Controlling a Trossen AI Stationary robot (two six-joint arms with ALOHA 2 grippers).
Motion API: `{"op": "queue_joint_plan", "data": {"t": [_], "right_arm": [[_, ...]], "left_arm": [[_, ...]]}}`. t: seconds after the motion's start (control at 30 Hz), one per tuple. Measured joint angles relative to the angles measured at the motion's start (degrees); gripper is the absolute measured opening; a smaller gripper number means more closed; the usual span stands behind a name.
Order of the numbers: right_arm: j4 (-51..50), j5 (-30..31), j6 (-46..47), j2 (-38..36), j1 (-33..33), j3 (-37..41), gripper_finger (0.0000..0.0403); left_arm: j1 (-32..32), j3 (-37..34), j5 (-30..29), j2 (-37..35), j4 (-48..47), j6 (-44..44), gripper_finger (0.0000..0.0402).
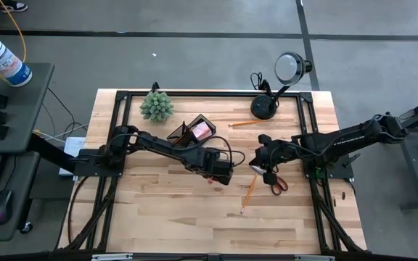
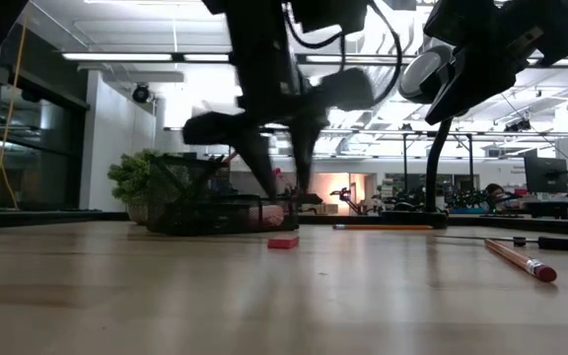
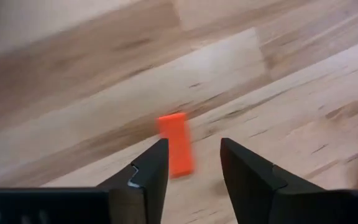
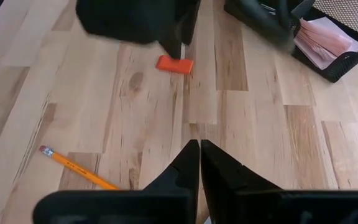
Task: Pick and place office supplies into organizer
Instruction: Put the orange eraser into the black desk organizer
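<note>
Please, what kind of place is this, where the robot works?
Probably a robotics lab or workshop. A wooden table in a black frame stands on a grey concrete floor. The low view shows ceiling strip lights and benches with equipment in the room behind.

the left arm reaches from its side toward the middle, its left hand (image 1: 222, 176) pointing down, the two dark fingers (image 3: 148, 177) standing apart with a clear gap between them. the right arm stretches in from the opposite side, its right hand (image 4: 200, 149) lifted, tilted downward, with fingers pressed together.
</note>
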State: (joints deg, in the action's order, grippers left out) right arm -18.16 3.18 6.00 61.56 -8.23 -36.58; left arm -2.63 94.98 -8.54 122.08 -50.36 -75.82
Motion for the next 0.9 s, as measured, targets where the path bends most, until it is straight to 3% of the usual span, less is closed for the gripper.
{"op": "queue_joint_plan", "data": {"t": [0.3,0.9], "right_arm": [[-0.09,-0.37,-0.02,0.00,0.00,-0.04,0.0005],[-0.19,-0.41,-0.02,-0.02,0.00,-0.09,0.0006]], "left_arm": [[0.00,-0.20,3.10,1.80,-1.43,-2.60,0.0132],[0.02,-0.17,1.42,3.11,0.99,-2.56,0.0134]]}}
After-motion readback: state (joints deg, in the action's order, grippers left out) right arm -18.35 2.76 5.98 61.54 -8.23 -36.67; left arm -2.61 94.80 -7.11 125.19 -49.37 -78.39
